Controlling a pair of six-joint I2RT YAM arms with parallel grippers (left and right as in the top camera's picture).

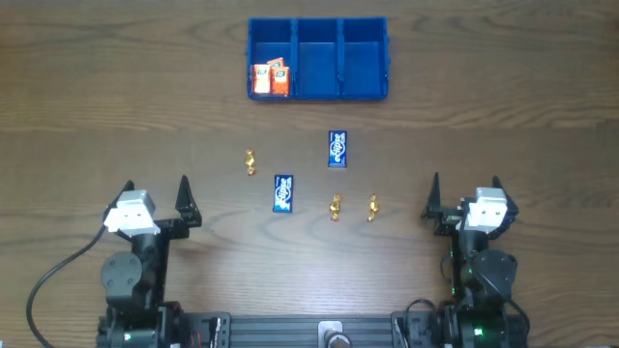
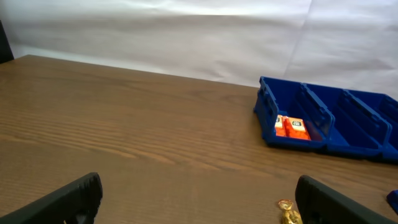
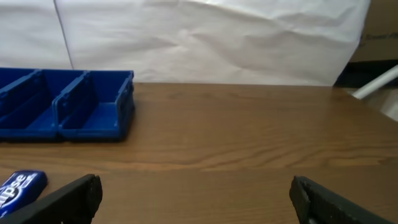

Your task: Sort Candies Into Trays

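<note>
A blue tray (image 1: 318,90) with three compartments stands at the far middle of the table; its left compartment holds three orange candy packs (image 1: 270,79), also seen as orange packs (image 2: 291,127) in the tray (image 2: 323,118). On the wood lie two blue candy bars (image 1: 337,149) (image 1: 282,193) and three gold-wrapped candies (image 1: 250,161) (image 1: 336,207) (image 1: 372,207). My left gripper (image 1: 155,193) is open near the front left, with nothing between its fingers. My right gripper (image 1: 464,191) is open near the front right, also with nothing in it. A gold candy (image 2: 288,212) and a blue bar (image 3: 18,186) lie close by.
The tray's middle and right compartments (image 1: 364,60) hold nothing. A white sheet (image 3: 205,37) hangs behind the table's far edge. Bare wood surrounds the candies, with wide free room at the left and right sides.
</note>
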